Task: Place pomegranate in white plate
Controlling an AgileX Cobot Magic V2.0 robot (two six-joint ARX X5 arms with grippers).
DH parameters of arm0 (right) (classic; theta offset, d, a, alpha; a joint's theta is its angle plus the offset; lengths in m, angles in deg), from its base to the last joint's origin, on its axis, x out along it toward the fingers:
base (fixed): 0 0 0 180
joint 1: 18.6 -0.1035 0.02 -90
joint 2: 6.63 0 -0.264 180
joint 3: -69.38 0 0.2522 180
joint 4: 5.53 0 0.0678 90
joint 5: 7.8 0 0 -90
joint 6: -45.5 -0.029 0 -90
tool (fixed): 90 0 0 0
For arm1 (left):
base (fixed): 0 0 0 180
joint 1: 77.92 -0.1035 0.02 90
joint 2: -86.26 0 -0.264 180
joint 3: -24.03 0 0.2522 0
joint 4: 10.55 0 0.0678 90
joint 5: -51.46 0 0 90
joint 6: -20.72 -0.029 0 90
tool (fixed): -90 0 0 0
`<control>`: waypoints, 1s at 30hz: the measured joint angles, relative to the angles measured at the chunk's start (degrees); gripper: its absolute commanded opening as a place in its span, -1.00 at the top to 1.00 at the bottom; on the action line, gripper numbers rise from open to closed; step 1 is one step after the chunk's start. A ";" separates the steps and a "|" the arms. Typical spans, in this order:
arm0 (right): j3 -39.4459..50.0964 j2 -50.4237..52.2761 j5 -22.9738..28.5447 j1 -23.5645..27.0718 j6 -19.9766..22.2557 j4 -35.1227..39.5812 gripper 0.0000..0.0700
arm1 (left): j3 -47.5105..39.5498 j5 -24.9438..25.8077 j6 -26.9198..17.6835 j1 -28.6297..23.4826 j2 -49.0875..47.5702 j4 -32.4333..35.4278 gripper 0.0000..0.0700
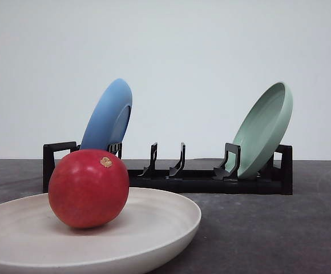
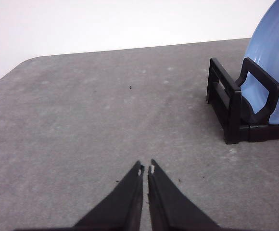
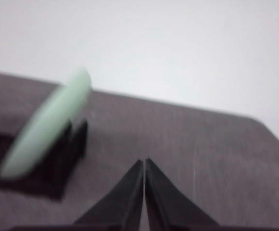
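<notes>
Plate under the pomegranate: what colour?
Off-white plate, plain and matte; clearest in the front view.

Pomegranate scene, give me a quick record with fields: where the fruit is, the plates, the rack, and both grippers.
pomegranate: resting on the white plate, stem nub up
white plate: flat on the table, near the camera
blue plate: leaning in the rack's left end
green plate: leaning in the rack's right end
rack: black, behind the white plate, middle slots empty
left gripper: shut, holding nothing, over bare table
right gripper: shut, holding nothing, view blurred
task state: looks done
</notes>
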 measured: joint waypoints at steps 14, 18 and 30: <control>11.20 4.50 6.10 1.51 -0.52 4.46 1.00 | 0.00 0.00 0.00 0.00 0.00 -0.01 1.00; 11.20 4.60 6.05 1.51 -1.64 0.26 1.00 | 0.01 -0.01 0.00 0.00 0.00 -0.01 1.00; 11.20 4.54 5.94 1.51 -2.00 0.13 1.00 | 0.00 0.00 0.00 0.00 0.00 -0.01 1.00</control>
